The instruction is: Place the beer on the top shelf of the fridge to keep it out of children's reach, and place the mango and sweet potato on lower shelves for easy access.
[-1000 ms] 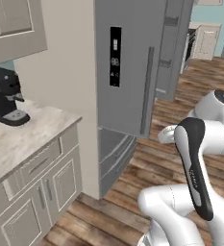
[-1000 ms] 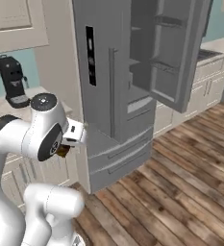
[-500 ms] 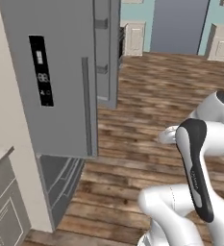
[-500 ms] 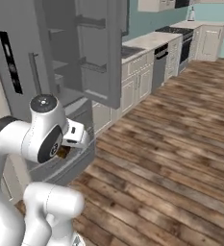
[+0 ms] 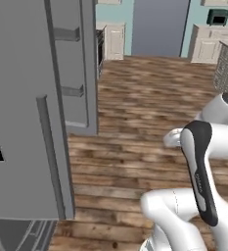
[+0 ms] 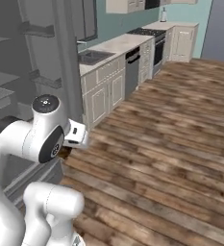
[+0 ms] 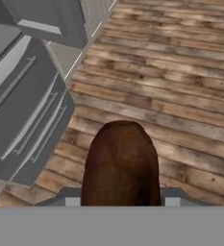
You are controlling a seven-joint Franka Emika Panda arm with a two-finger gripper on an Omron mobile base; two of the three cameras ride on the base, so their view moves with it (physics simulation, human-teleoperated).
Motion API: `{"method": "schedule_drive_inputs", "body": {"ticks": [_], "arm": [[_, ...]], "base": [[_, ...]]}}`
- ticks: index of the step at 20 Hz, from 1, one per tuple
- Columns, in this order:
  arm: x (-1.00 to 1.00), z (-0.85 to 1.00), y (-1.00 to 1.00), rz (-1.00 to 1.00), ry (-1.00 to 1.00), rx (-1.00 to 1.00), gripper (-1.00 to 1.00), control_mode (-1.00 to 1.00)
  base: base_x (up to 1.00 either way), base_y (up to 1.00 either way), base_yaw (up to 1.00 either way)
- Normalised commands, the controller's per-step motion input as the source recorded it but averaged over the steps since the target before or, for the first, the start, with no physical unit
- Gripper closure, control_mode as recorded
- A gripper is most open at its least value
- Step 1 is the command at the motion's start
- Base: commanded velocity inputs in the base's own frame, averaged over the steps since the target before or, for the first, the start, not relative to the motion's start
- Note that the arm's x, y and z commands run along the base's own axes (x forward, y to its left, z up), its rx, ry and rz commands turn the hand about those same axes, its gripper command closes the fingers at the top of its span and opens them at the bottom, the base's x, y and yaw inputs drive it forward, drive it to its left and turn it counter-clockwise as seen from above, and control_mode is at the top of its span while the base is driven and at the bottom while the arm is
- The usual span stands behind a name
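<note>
Hand view: your jaws are clamped on the sweet potato (image 7: 120, 163), its long axis running straight out ahead over the wood floor (image 7: 180, 72). The fridge (image 7: 27, 105) sits off to the upper left, so you'd have to swing that way toward the lower shelves.

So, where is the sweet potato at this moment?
The sweet potato is held in the gripper, low at the centre of the hand view, above the wooden floor beside the fridge.
</note>
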Motion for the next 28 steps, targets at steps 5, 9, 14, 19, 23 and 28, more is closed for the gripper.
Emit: {"method": "schedule_drive_inputs", "body": {"ticks": [5,9,14,19,23,28], "arm": [[0.0,0.0,0.0,0.0,0.0,0.0,1.0,1.0],[0.0,0.0,0.0,0.0,0.0,0.0,1.0,1.0],[0.0,0.0,0.0,0.0,0.0,0.0,1.0,1.0],[0.0,0.0,0.0,0.0,0.0,0.0,1.0,1.0],[0.0,0.0,0.0,0.0,0.0,0.0,1.0,1.0],[0.0,0.0,0.0,0.0,0.0,0.0,1.0,1.0]], "base": [[1.0,0.0,0.16],[0.92,0.06,0.5],[0.5,0.36,0.65],[0.39,0.56,0.7],[0.67,0.39,0.66],[0.77,0.01,0.53]]}}
